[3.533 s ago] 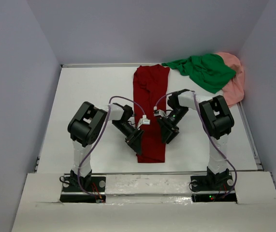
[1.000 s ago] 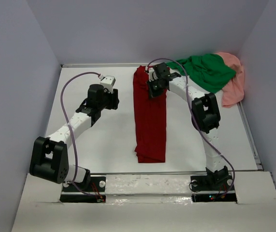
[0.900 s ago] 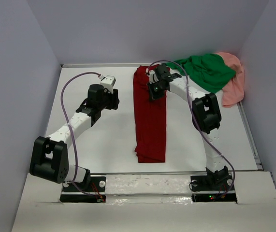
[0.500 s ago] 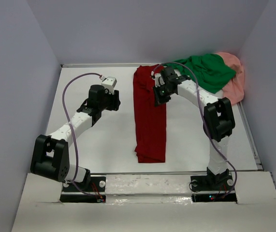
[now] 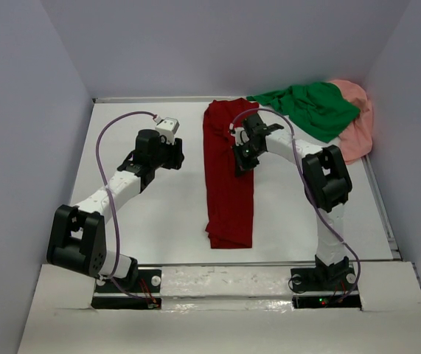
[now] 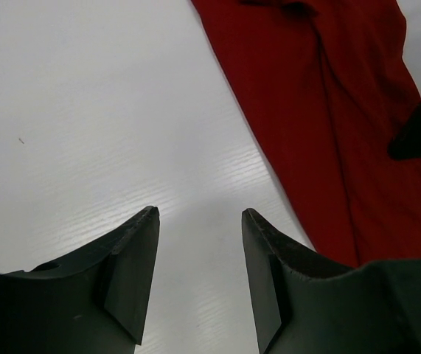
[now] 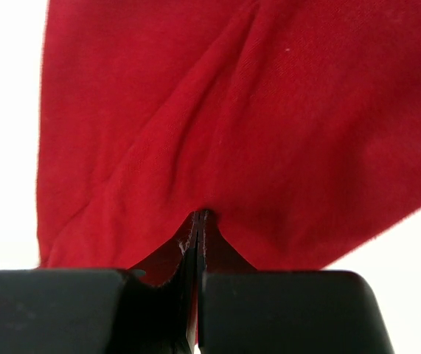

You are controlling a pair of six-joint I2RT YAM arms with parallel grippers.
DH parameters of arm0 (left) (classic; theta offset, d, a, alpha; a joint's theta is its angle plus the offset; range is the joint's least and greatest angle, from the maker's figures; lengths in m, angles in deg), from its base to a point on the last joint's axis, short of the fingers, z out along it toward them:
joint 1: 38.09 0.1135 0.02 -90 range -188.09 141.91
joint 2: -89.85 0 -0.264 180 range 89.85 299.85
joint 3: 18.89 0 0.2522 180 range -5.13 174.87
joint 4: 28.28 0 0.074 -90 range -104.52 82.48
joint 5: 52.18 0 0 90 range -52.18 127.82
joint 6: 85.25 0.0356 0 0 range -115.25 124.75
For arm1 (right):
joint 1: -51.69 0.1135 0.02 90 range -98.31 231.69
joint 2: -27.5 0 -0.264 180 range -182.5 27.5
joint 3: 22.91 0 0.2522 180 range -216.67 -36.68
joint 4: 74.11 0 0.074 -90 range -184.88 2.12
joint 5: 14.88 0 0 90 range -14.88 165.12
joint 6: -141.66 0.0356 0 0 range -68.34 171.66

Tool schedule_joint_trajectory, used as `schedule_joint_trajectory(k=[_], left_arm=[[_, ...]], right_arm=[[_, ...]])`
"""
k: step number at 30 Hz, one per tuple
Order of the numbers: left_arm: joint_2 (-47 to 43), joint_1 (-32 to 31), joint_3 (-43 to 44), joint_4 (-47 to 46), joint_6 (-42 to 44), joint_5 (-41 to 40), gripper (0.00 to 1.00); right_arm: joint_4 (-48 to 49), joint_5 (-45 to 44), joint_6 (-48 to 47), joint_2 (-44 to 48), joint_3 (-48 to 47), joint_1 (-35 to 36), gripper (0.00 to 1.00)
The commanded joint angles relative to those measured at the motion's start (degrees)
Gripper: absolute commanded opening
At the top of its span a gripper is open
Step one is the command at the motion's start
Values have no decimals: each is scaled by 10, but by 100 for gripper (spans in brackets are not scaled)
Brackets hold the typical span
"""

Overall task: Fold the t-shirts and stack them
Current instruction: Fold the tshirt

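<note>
I have the dark red t-shirt lying down the middle of the desk as a long narrow strip, folded lengthwise, running from the far edge toward the arm bases. Its near end is a little bunched and uneven. In the left wrist view the cloth shows soft lengthwise creases and a straight left edge flat against the white surface.

My right end effector is closed on the red cloth. The two fingers meet with a small peak of fabric pinched between them, and ridges fan away from the pinch. From above, it sits at the strip's right edge, in the far half.

My left end effector is spread apart and holds nothing. It hangs over bare desk just left of the shirt, and from above it is well apart from the cloth.

The bright green t-shirt lies crumpled in the far right corner, on top of the salmon pink t-shirt. The pink one is mostly covered, so I cannot make out its shape. From above, the wrist hides the right fingers. Both wrist views cut off most of the red shirt, and I cannot tell which end is the collar.
</note>
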Motion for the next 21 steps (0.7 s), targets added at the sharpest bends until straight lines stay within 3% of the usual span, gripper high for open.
schedule_joint_trajectory(k=[1, 12, 21], left_arm=[[-7, -1, 8, -19, 11, 13, 58], [-25, -1, 4, -22, 13, 13, 58], [-28, -1, 1, -23, 14, 17, 58]], right_arm=[[39, -1, 2, -24, 1, 3, 0], [54, -30, 11, -96, -90, 3, 0], [53, -90, 27, -175, -230, 3, 0]])
